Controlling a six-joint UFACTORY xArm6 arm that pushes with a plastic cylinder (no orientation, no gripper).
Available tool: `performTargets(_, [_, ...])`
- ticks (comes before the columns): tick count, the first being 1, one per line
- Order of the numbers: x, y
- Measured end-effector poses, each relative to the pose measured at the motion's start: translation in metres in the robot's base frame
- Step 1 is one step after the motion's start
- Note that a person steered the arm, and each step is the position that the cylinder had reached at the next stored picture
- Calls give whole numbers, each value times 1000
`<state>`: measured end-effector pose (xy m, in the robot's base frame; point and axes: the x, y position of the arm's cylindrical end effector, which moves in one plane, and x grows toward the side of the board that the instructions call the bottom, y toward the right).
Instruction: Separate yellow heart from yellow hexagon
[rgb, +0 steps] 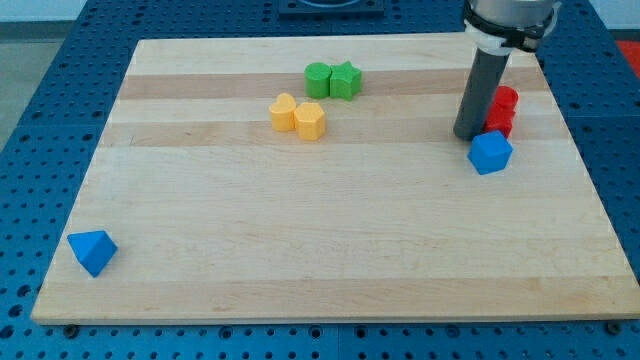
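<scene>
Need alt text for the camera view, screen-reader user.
On a wooden board, the yellow heart and yellow hexagon touch near the view's top; my tip is far right beside red blocks and a blue block. Two green blocks touch above; a blue triangle lies bottom left.

We see even, bright light from above, with only short soft shadows beneath the blocks. The board (330, 230) shows mild glare near its top, and focus stays sharp throughout.
</scene>
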<state>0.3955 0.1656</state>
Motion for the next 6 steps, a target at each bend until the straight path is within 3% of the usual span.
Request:
performTargets(3, [-53,-109])
performTargets(6, [-52,-298])
